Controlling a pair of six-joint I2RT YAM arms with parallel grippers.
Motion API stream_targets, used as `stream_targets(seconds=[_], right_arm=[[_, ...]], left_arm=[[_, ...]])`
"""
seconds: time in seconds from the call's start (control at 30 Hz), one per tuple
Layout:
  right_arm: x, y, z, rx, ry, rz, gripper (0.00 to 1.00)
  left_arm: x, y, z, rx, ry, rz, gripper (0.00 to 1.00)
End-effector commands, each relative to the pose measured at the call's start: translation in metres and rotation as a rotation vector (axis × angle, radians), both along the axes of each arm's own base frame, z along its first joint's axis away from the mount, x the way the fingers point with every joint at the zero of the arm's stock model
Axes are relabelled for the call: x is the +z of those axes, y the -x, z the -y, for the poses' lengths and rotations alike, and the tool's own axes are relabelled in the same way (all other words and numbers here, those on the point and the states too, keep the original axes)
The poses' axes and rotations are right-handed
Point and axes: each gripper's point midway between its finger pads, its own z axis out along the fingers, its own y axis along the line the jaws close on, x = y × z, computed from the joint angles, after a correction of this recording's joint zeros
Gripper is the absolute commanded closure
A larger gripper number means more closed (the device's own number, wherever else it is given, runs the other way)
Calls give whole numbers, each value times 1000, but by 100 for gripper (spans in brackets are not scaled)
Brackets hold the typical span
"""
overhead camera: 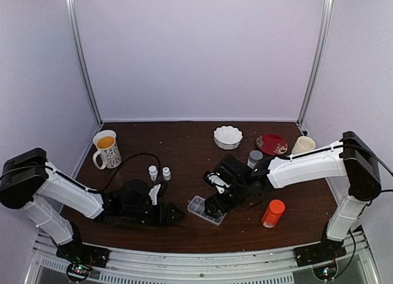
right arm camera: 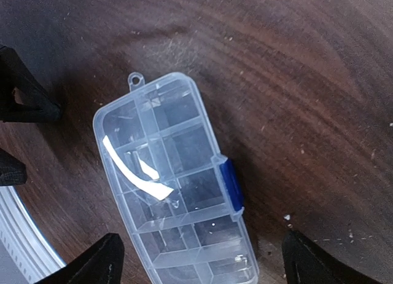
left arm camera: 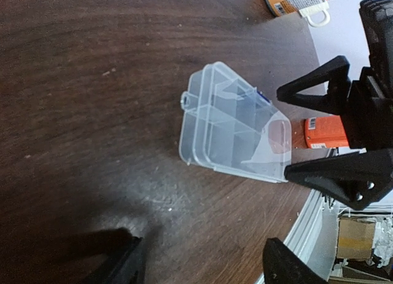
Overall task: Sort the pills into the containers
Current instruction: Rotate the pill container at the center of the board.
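Observation:
The clear pill organizer box (overhead camera: 206, 210) lies flat near the table's front middle, its lid closed by a blue latch (right arm camera: 230, 185). A white glare shows on its lid. The box also shows in the left wrist view (left arm camera: 233, 127). My right gripper (overhead camera: 218, 201) is open and hovers over the box, its jaws either side of the box's near end (right arm camera: 206, 265). My left gripper (overhead camera: 172, 213) is open and empty, low over the table just left of the box (left arm camera: 202, 265). No pills show clearly; a tiny white speck (right arm camera: 287, 217) lies on the wood by the latch.
An orange bottle (overhead camera: 273, 213) stands right of the box. Two tiny white bottles (overhead camera: 159, 173) stand behind the left gripper. A mug (overhead camera: 106, 150), white bowl (overhead camera: 228, 136), red plate (overhead camera: 271, 144), cream cup (overhead camera: 303, 145) and grey container (overhead camera: 255, 158) stand further back. The table's metal front rail (left arm camera: 307, 228) is close.

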Motion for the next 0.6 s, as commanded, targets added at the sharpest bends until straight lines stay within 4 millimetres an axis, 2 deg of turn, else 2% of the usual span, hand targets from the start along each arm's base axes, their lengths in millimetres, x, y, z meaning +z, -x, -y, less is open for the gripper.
stream_targets(seconds=[0.0, 0.27, 0.33, 0.37, 0.47, 0.57], right_arm=[[2, 11, -14, 32, -69, -82, 8], [15, 43, -29, 89, -224, -182, 11], [26, 50, -34, 115, -290, -204, 11], [31, 54, -35, 121, -325, -216, 11], [41, 46, -32, 85, -383, -211, 14], [40, 36, -24, 34, -397, -210, 19]], left_arm=[[19, -3, 33, -12, 193, -29, 32], [11, -10, 54, -34, 200, -44, 44], [7, -15, 59, -35, 180, -39, 45], [4, -21, 59, -30, 165, -35, 46], [-1, -48, 53, 19, 155, -27, 48], [9, -74, 49, 37, 199, 8, 52]])
